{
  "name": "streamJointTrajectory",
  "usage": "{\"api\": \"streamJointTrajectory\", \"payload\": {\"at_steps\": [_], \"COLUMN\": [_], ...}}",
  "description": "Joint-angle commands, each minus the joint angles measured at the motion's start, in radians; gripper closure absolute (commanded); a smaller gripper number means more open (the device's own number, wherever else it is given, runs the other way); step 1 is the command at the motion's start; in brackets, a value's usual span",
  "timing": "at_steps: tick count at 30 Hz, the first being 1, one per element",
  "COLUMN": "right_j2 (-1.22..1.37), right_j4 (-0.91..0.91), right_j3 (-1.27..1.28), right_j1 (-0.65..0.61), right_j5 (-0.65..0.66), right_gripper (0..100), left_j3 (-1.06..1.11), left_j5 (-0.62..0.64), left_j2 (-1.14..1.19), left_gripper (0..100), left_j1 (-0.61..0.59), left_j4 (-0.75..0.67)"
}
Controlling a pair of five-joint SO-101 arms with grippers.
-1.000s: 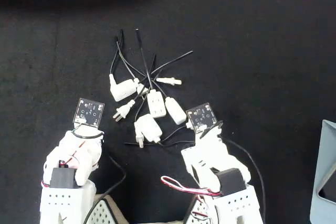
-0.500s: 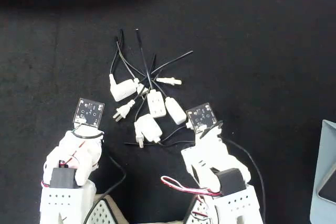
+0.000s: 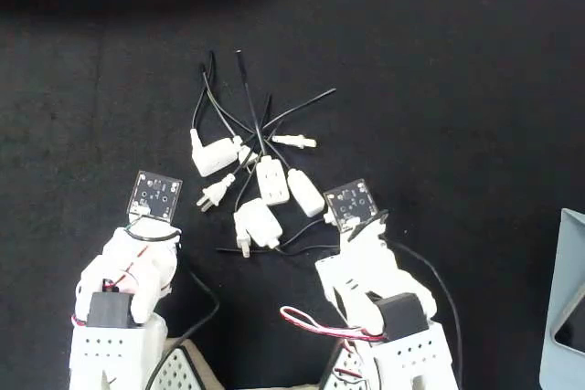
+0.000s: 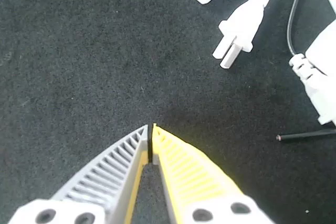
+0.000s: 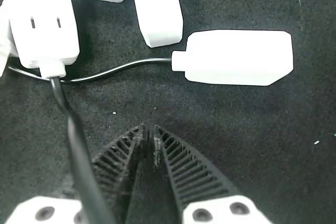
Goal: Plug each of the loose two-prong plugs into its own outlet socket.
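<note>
High view: a cluster of white plugs and sockets (image 3: 260,180) with black cords lies on the black cloth (image 3: 457,89), just ahead of the left arm (image 3: 137,262) and the right arm (image 3: 370,267). Left wrist view: the left gripper (image 4: 151,131) is clenched on nothing, and a two-prong plug (image 4: 245,20) lies flat nearby. Right wrist view: the right gripper (image 5: 151,132) is clenched and empty, with an outlet socket (image 5: 44,22) and a white block (image 5: 236,57) near its tips.

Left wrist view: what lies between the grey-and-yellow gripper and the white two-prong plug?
Nothing but bare black table surface, as the left wrist view shows, separates the left gripper from the white two-prong plug.
</note>
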Motion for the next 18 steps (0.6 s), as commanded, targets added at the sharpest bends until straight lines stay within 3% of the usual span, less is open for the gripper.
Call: {"api": "streamJointTrajectory", "payload": {"at_steps": [1, 11, 18], "right_j2": [-0.087, -0.087, -0.087], "right_j4": [0.003, 0.003, 0.003], "right_j3": [-0.008, -0.008, -0.008], "right_j1": [0.014, 0.014, 0.008], "right_j5": [0.0, 0.0, 0.0], "right_gripper": [98.5, 98.5, 98.4], "left_j3": [0.018, 0.018, 0.008], "left_j5": [0.011, 0.011, 0.006], "left_j2": [0.0, 0.0, -0.008], "left_gripper": [97, 97, 97], "left_j1": [0.005, 0.031, 0.038], "left_j4": [0.005, 0.006, 0.109]}}
